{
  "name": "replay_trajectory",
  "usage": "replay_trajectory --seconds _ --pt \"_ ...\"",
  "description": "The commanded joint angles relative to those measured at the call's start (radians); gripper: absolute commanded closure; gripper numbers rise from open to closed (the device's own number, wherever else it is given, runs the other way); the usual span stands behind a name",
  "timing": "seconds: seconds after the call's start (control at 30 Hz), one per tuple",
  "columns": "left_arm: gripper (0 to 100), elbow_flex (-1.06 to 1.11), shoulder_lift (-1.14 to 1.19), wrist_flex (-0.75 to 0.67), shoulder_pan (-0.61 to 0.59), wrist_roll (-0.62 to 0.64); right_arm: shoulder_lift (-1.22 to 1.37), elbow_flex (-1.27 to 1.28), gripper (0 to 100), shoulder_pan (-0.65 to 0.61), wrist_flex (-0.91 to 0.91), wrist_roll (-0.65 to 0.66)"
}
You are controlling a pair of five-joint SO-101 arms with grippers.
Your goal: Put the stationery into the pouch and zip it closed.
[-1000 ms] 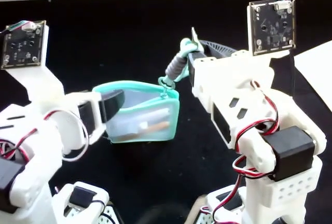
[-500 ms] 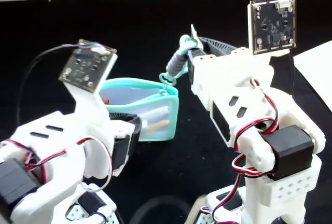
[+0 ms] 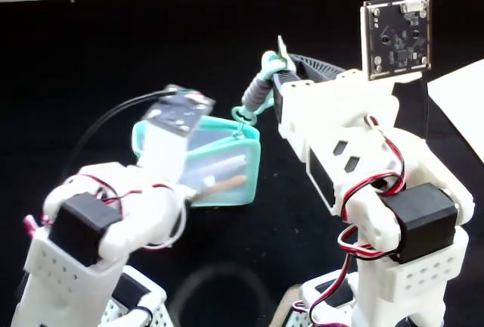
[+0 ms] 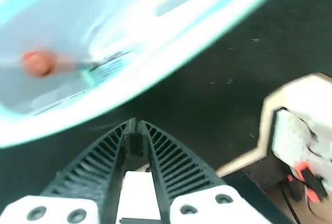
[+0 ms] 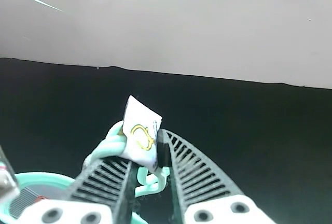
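Two grippers attend the zipping step: the right gripper clamps the zip pull upper centre of the high view, while the left gripper, jaws together and empty, sits beside the pouch mid-frame, so it probably must brace the pouch next.

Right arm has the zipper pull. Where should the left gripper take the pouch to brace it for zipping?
Probably the teal rim of the pouch at the end opposite the zipper pull, approached from the left arm's side. That edge is a firm ridge; the clear walls look slack. The left gripper is shut: open first.
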Motion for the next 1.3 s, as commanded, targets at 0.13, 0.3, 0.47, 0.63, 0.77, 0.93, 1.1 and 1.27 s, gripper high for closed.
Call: replay_trajectory --seconds 0.13,0.3,0.47,0.63,0.77,0.93,1.1,1.27 --pt "99 0.162 -0.113 0.015 -0.113 -0.046 -0.012 -0.045 99.2 -0.002 -0.028 -0.008" --pt "99 0.254 -0.142 -0.014 -0.154 -0.046 -0.013 -0.056 99.2 -0.071 -0.004 -0.006" --pt "99 0.309 -0.139 -0.109 -0.24 -0.044 -0.013 -0.168 99.2 -0.088 0.062 -0.005" --pt "99 0.323 -0.136 -0.16 -0.283 -0.043 -0.013 -0.228 99.2 -0.09 0.104 -0.005" --pt "99 0.32 -0.134 -0.189 -0.302 -0.043 -0.013 -0.229 99.2 -0.093 0.131 -0.005" --pt "99 0.325 -0.134 -0.229 -0.295 -0.04 -0.013 -0.226 99.2 -0.189 0.174 -0.006" --pt "99 0.32 -0.134 -0.23 -0.294 -0.038 -0.002 -0.22 99.2 -0.236 0.177 -0.014" --pt "99 0.32 -0.133 -0.316 -0.285 0.048 -0.002 -0.219 99.2 -0.295 0.177 -0.014"
